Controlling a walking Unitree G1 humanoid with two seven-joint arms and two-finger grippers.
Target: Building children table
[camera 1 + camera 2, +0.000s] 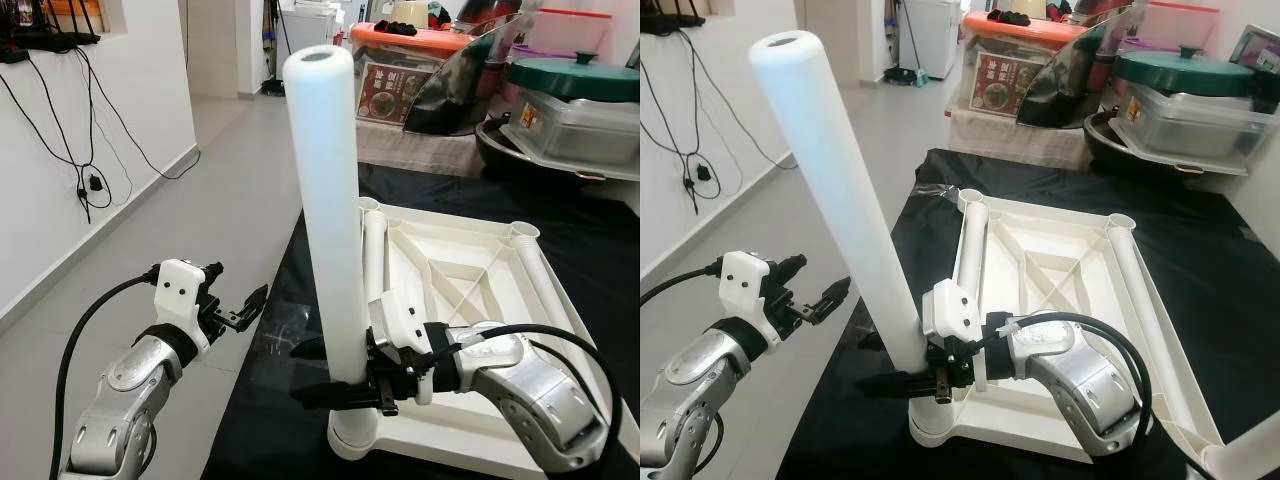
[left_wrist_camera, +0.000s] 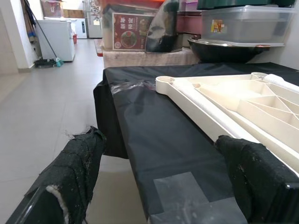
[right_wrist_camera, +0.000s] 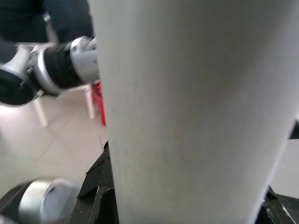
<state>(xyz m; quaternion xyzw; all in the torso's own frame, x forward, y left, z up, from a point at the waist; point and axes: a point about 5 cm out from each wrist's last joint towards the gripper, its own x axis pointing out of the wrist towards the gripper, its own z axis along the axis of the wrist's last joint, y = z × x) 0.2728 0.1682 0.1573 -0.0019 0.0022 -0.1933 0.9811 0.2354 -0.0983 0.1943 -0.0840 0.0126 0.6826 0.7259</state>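
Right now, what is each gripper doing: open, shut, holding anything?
Left gripper: open, empty, beside the black-covered table.
Right gripper: shut on the upright white table leg.

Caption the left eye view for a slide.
Right end effector grips an upright white table leg standing in the overturned tabletop's corner socket.

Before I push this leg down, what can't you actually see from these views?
- Whether the white cylindrical plastic table leg is seated in the corner socket: the right claw crosses in front in the eye views.
- Right wrist view: the leg blocks most of it, blurred.
- The upturned white plastic tabletop: its near right corner is cut off by the edge, right eye view.
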